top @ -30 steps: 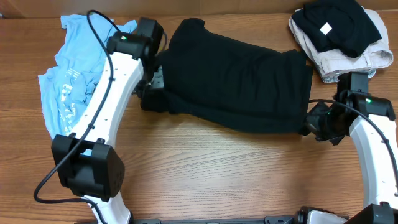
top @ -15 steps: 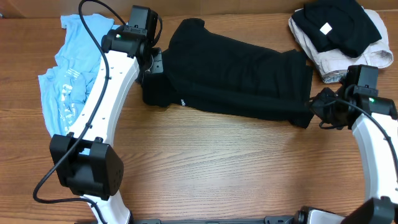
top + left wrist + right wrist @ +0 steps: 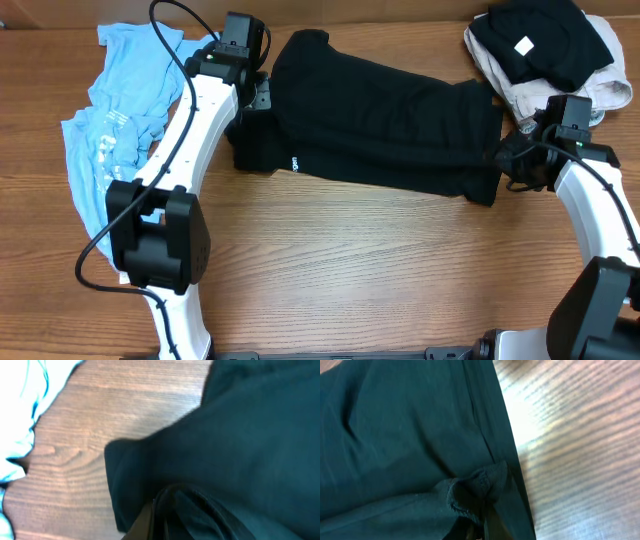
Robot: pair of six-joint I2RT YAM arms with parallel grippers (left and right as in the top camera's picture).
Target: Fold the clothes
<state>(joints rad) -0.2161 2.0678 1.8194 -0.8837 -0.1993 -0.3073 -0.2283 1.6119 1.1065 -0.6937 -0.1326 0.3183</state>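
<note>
The large black shirt (image 3: 380,125) lies across the middle of the table, its near long edge folded up over itself, with a small white logo (image 3: 296,162) near the left end. My left gripper (image 3: 252,102) is shut on the shirt's left end; in the left wrist view the black fabric (image 3: 240,450) bunches between the jaws (image 3: 160,515). My right gripper (image 3: 510,160) is shut on the shirt's right end, where the hem (image 3: 480,485) is pinched in the right wrist view. The light-blue printed tee (image 3: 115,120) lies crumpled at the far left.
A stack of folded clothes, black (image 3: 545,40) on beige (image 3: 560,95), sits at the back right corner next to my right arm. The left arm's cable (image 3: 165,40) loops over the blue tee. Bare wood table (image 3: 380,270) lies in front of the shirt.
Both grippers have carried the shirt's near edge away from me and over the body of the shirt. The shirt is now narrower, and the white logo has come into view.
</note>
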